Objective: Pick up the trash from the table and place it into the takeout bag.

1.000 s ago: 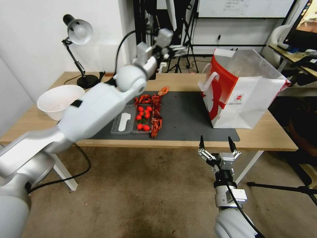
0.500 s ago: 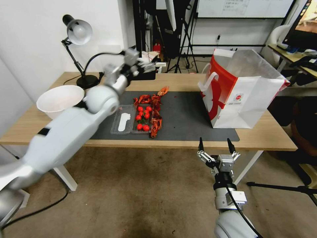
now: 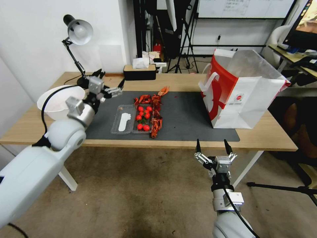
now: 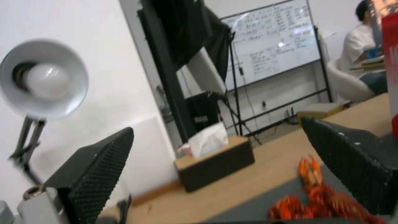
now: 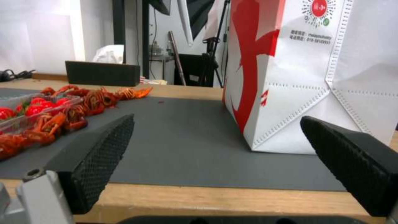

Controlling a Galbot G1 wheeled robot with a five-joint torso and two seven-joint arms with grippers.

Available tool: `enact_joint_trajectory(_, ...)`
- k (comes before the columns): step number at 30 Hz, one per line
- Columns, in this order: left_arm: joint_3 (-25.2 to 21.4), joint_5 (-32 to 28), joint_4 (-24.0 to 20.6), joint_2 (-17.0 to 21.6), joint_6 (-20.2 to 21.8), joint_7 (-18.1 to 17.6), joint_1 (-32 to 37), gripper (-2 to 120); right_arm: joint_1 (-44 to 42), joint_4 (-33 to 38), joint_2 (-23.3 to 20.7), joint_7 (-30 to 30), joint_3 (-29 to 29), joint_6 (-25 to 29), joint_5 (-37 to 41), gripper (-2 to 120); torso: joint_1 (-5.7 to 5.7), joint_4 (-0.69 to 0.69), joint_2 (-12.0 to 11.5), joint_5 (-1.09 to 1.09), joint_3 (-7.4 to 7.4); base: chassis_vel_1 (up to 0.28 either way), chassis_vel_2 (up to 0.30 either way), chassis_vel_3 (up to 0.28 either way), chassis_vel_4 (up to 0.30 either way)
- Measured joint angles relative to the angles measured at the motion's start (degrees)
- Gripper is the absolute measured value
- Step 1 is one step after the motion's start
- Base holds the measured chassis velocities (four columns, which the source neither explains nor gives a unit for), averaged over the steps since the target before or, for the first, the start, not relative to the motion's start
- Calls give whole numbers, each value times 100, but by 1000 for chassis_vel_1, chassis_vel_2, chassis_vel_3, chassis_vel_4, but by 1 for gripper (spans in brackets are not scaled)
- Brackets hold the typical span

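Note:
The trash is a line of red crayfish shells (image 3: 155, 109) (image 4: 323, 199) (image 5: 83, 102) and a clear plastic tray (image 3: 123, 124) holding cherry tomatoes (image 3: 142, 117), all on the table's (image 3: 185, 81) dark grey mat (image 3: 185, 115). At the right end of the mat stands the takeout bag (image 3: 244, 99) (image 5: 298, 77), upright with its top open. My left gripper (image 3: 111, 76) (image 4: 215, 126) hovers open and empty over the mat's far left corner, beside a white bowl (image 3: 59, 99). In front of the table's front edge, my right gripper (image 3: 212, 142) (image 5: 216, 118) is open and empty, facing the bag.
A desk lamp (image 3: 77, 31) (image 4: 41, 77) stands at the table's back left. A dark tissue box (image 3: 139, 71) (image 4: 215, 158) sits at the back edge. Tripods and a whiteboard are behind the table, and another desk is at the far right.
My left arm has swung down and to the left, from high over the table's back edge to above the table beside the white bowl. The right gripper has sunk slightly.

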Motion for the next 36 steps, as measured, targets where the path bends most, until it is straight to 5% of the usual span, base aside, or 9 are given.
enact_joint_trajectory(3, -540, 123, -192, -78, -74, -109, 982, 100, -47, -1, 16, 2, -5, 22, -43, 100, -1, 2, 0, -1, 0, 0, 0, 0, 0)
enact_joint_trajectory(16, -1926, 244, -353, -575, -268, -290, 2485, 100, -88, -11, 10, 24, 0, 66, -59, 100, -1, 1, 0, -1, 1, 0, 0, 0, 0)
enact_joint_trajectory(36, -2482, 676, -422, -1539, -1027, -256, 3956, 100, -1, -119, -7, 46, -3, 140, -37, 100, 0, 1, -1, 0, 1, 0, 0, 0, 0)
